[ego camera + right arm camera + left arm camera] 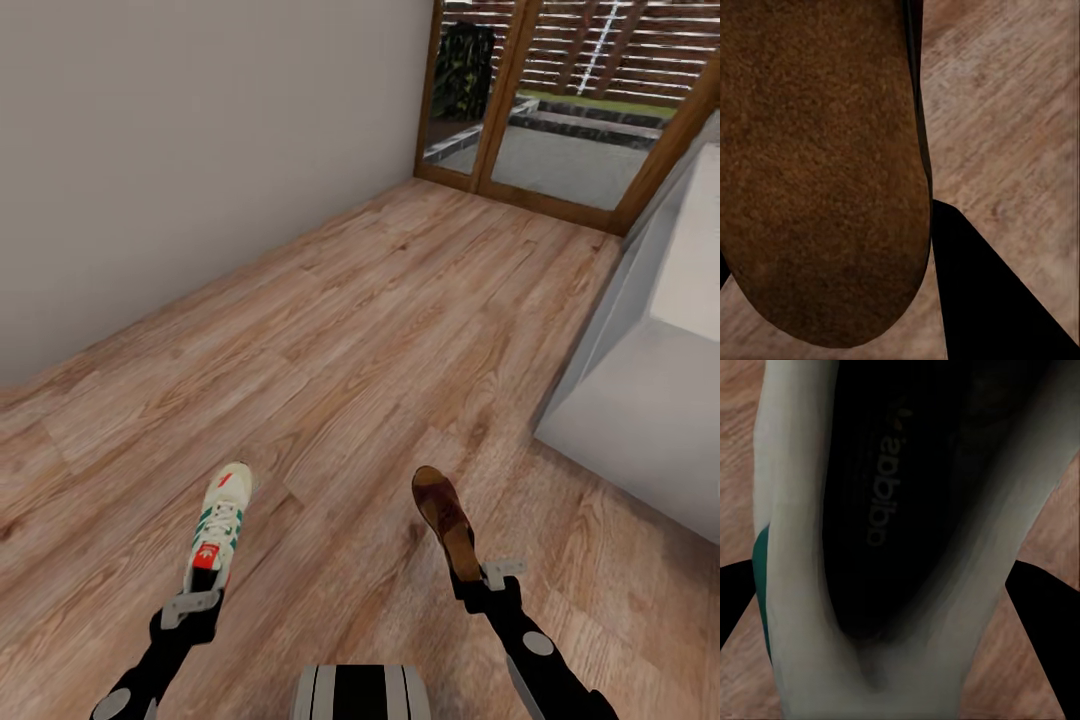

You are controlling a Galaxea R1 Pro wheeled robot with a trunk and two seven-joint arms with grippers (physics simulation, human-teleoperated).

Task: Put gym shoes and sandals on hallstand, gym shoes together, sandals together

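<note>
Wide stretch of corridor floor (380, 330), wood-grain planks running toward a glazed door (560, 110) at the far end, plain wall (180, 150) along the left. At the right edge, a pale grey-white unit (650, 400), likely part of the hallstand, well apart from both arms; shelves not visible from here, so hard to confirm.

Nearer the bottom of the head view, two items of footwear carried clear of the planks, one per arm, toes pointing away. Probably held this way to move a pair of loads in a single trip to the rack.

Left: one gym shoe (220, 530), white with green stripes and a red-orange tongue patch, gripped at the heel by the left gripper (190, 608). From the left wrist view, the dark inside of the gym shoe (881, 502) close up, whole pale heel pinched between the dark fingers (1039, 607); clenched on the heel's outer sides, fingers wide apart.

Right: one sandal (445, 520), dark brown with a tan insole, held at its heel end by the right gripper (487, 580). From the right wrist view, the brown sole of the sandal (817, 165) pressed against one dark finger (975, 292); clamped on the sandal, gap wide as the heel is held across its full width.

Neither item on the rack yet; the remaining shoe and sandal not accounted for here.
</note>
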